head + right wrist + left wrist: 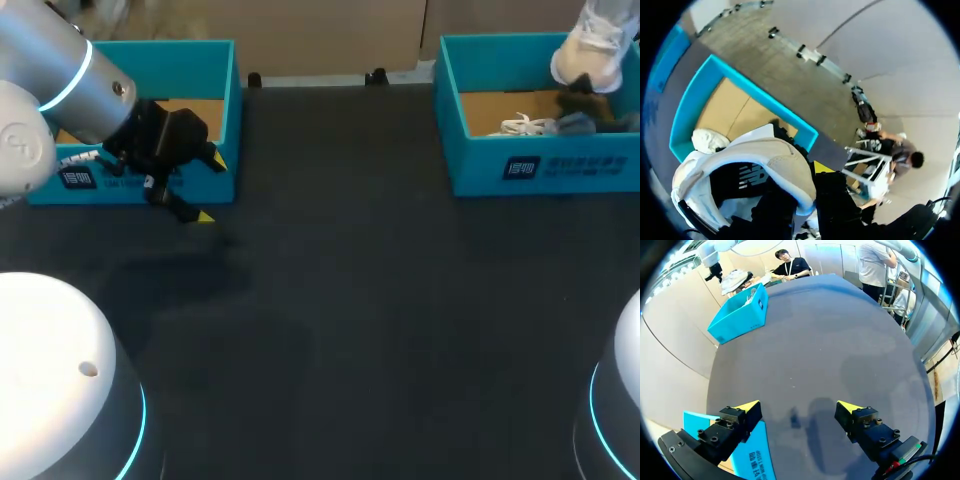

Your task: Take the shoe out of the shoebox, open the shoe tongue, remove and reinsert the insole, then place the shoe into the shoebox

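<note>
A white shoe (592,45) with a black lining hangs above the far right teal shoebox (545,165). In the right wrist view my right gripper (809,176) is shut on the shoe's (767,160) collar, with one yellow tip showing beside it and the box's cardboard floor (730,112) below. A second white shoe (525,126) with loose laces and a dark grey item lie inside that box. My left gripper (207,190) stands open and holds nothing, well above the table by the right front corner of the left teal box (215,75). Its fingers (747,409) frame bare table.
The left teal box's wall (752,457) sits close under one of my left gripper's fingers. Black table (350,280) stretches between the two boxes. My arms' white bases (60,370) rise at the near corners.
</note>
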Robot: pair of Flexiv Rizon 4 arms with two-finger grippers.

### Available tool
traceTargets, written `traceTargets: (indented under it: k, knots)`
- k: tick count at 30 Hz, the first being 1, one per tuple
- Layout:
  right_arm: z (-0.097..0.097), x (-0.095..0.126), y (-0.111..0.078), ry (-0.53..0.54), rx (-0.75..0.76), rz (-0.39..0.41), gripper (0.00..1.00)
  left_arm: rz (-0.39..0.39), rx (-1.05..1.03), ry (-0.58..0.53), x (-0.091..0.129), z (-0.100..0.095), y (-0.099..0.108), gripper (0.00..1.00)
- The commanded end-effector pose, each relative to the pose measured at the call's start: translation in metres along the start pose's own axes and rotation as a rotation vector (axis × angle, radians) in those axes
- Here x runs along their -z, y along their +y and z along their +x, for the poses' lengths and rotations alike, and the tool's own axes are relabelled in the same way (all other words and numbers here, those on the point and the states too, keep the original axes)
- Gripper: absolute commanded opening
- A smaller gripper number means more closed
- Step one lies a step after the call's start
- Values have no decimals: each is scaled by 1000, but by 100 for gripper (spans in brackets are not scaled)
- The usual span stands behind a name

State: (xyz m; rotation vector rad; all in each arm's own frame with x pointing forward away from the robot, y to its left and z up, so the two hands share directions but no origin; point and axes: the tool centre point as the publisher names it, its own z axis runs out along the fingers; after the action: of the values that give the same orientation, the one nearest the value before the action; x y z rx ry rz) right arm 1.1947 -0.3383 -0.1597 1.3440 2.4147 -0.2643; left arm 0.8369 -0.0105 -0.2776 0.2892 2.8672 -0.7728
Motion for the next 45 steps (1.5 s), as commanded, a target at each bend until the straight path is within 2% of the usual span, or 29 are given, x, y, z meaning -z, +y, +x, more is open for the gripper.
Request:
traceTargets:
  k: [1,11,12,13,22,43,45]
  knots:
    - [0,7,-3,14,-368,15,0,-2,-1,-1,0,1,0,100]
    - [18,9,-15,-108,-665,16,0,-2,-1,-1,0,1,0,100]
    - [19,10,-17,-125,-718,53,0,-2,-1,-1,0,1,0,100]
    - [20,10,-19,-128,-737,49,0,-2,-1,-1,0,1,0,100]
    - [23,4,-36,-113,-918,195,0,-2,-1,-1,0,1,0,100]
    - [26,1,-39,-88,-919,195,0,-2,-1,-1,0,1,0,100]
    - [32,-6,-37,-62,-932,184,0,-2,-1,-1,0,1,0,100]
